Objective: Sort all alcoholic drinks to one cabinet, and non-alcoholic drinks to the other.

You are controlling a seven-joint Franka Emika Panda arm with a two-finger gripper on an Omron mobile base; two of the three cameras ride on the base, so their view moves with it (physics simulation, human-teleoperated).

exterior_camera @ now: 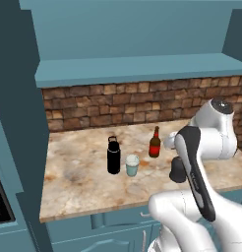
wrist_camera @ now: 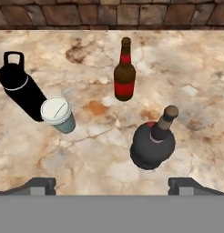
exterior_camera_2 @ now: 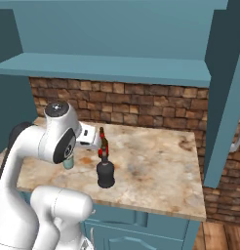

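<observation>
A: How many drinks on the marble counter [wrist_camera: 36,154]?

B: Four, all upright: one beer bottle [wrist_camera: 124,72], one squat dark bottle [wrist_camera: 152,145], one black flask [wrist_camera: 18,86], one pale cup [wrist_camera: 58,114] (just beside the flask).

A: And the gripper [wrist_camera: 112,184]?

B: Fingers spread wide, holding nothing, hovering above the squat bottle.

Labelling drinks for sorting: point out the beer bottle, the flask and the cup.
beer bottle [wrist_camera: 124,82]: hand view, on its red label.
flask [wrist_camera: 22,93]: hand view, on its black body.
cup [wrist_camera: 56,111]: hand view, on its white lid.
</observation>
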